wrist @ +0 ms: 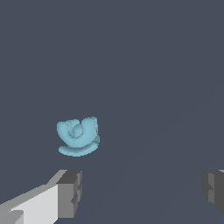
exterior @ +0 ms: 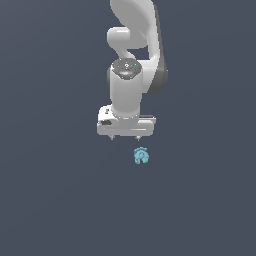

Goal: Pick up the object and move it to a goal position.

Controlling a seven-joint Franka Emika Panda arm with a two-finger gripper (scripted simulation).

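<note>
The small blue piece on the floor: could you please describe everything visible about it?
The blue piece is tiny, light blue and knobbly, plastic-looking, with a curled ring-like loop above a flatter curved base. It lies on the plain dark grey surface, just ahead of the white gripper, whose jaws stand open. Nothing touches it except the surface.

Plain dark slate-grey surface (exterior: 55, 200) filling the whole exterior view, no visible edge between floor and wall, flat and untextured, even soft light, same grey ground (wrist: 131, 65) in the wrist view, crossed by a faint, slightly lighter diagonal band
</note>
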